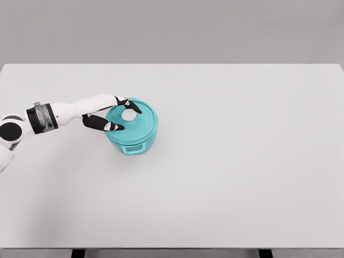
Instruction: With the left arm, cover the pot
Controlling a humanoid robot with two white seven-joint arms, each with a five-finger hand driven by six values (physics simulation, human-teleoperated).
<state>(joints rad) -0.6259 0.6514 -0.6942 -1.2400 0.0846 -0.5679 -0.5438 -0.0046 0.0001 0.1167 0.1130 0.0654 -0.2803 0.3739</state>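
A wide, pale counter (226,177) is seen from above, and only one group of things is carried on it, left of the middle. Around that group the surface is bare on every side, so no other object is seen between the arm and the vessel.

A teal pot (133,144) is placed on the counter, upright, with a small rectangular handle or tab seen low on its near wall. The pot is closed by a teal lid (137,122), which is seated flat and level over the rim. A pale round knob (129,114) is seen on the lid, a little left of its middle. What is held inside the pot cannot be told, since the opening is hidden by the lid.

The left arm is brought in from the picture's left edge, and the left hand (110,114) is laid at the lid's left edge. Its dark fingers (102,124) are spread moderately over the lid: one is reached toward the knob, another is laid along the near left rim. Whether the lid is actually gripped cannot be told.
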